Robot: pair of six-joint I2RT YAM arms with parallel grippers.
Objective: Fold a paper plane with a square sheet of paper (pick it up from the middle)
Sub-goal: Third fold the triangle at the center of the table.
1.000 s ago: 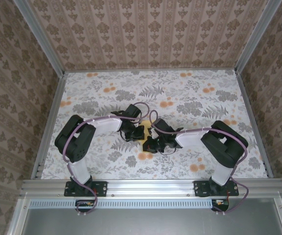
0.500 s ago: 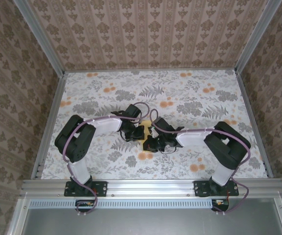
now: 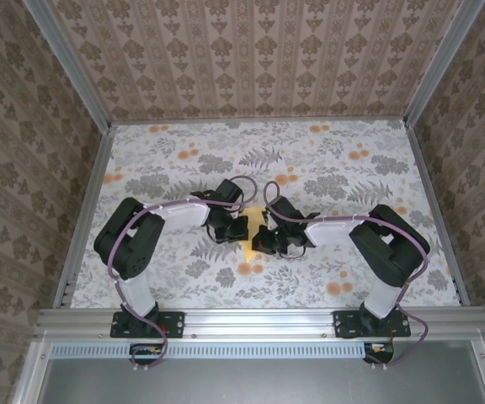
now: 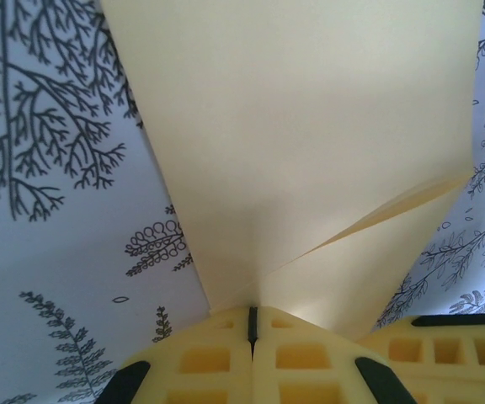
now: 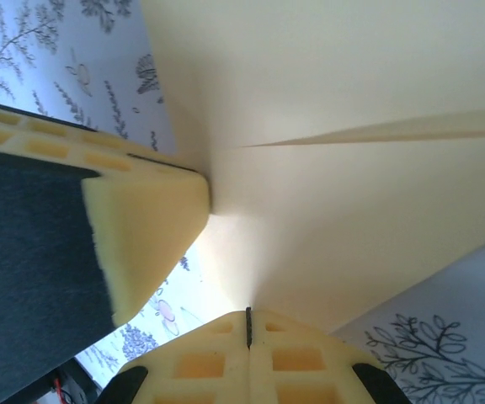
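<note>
The right arm has pulled its wrist back, away from the left gripper, so the sheet of paper [image 3: 248, 244] now shows as a pale-yellow point at mid-table, which looks like a crease being worked. The left gripper [image 3: 228, 225] and right gripper [image 3: 265, 240] are both clamped fully shut on it. From above it's only a sliver, while the wrist views show a folded flap edge across it.

Tabletop cloth [image 3: 327, 160], pale floral print, grey ferns, orange blotches [image 3: 289, 178], spreads all round left gripper [image 3: 239, 225]; brown damask-pattern walls [image 3: 259, 59] ahead and either side of it; aluminium frame rail [image 3: 259, 318] behind it; soft even light
</note>
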